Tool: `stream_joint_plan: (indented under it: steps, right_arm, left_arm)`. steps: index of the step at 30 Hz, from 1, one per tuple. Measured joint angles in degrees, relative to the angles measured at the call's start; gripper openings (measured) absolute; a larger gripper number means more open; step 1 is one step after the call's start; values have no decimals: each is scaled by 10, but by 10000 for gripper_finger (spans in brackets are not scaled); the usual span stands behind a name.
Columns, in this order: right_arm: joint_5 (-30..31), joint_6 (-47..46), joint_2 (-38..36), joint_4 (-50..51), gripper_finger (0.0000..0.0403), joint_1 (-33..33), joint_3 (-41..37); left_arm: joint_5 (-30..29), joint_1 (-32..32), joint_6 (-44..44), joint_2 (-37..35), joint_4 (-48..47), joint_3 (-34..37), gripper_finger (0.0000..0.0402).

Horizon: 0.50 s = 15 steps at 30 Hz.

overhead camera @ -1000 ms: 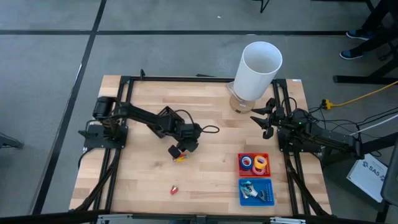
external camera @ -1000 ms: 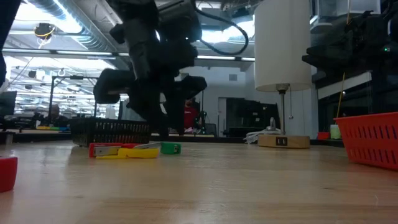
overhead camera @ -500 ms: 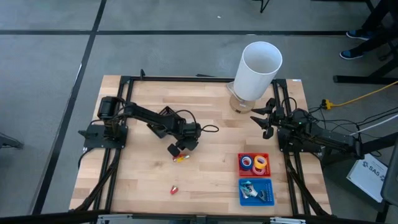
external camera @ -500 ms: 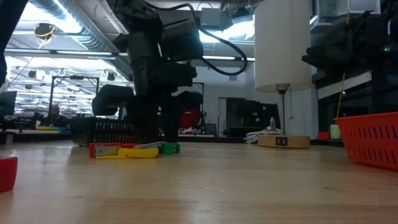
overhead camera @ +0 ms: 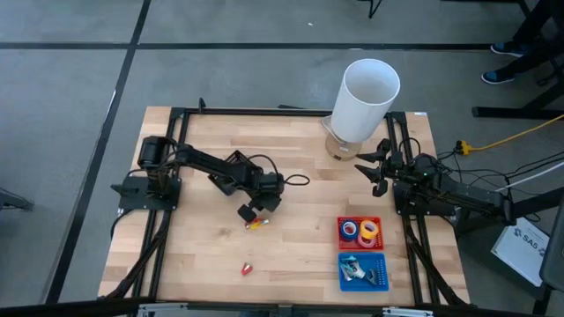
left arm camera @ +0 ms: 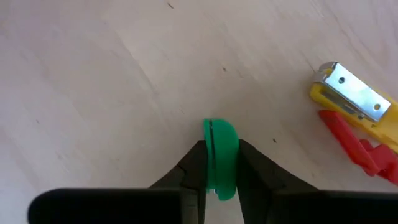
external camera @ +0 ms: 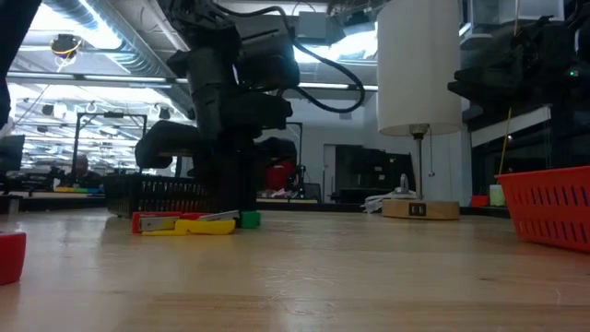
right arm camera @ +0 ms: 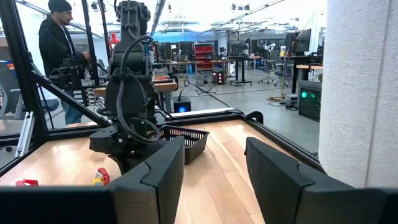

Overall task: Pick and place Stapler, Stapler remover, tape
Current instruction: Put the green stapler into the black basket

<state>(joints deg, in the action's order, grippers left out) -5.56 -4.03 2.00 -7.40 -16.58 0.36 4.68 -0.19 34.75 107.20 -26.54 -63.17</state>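
A small green stapler sits on the wooden table, and my left gripper [left arm camera: 221, 163] has come down over it at the table's middle [overhead camera: 251, 211]. Just beside it lies the yellow and red stapler [left arm camera: 351, 109], flat on the wood. The small red stapler remover [overhead camera: 248, 268] lies nearer the front edge. Blue, pink-red and orange tape rolls sit in a red tray [overhead camera: 360, 231] at the right. My right gripper [overhead camera: 374, 167] waits open at the right side, near the white cylinder. My left gripper pinches the green stapler's sides between its two fingers. The fingers come steeply from above, pointing down. The green stapler is low on the table [external camera: 247, 221].
A tall white cylinder [overhead camera: 366, 92] stands at the far right. A blue tray [overhead camera: 363, 271] with small items sits in front of the red tray. A black mesh basket [external camera: 157, 194] shows behind the stapler in the low view. A person stands beyond the table [right arm camera: 59, 43].
My left gripper has sunk slightly toward the table and its fingers have drawn in around the green stapler, which stays in place beside the yellow and red one.
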Motion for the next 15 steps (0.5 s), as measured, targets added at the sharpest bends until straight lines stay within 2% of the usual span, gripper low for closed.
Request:
stream_joint_plan:
  steps: [7, 15]
  right_arm:
    - [0, 0, 0, 0, 171, 0, 0]
    - [0, 0, 0, 0, 171, 0, 0]
  left_arm:
    - [-76, 4, -21, -56, -15, 2, 50]
    - [-83, 25, -44, -154, -28, 1, 50]
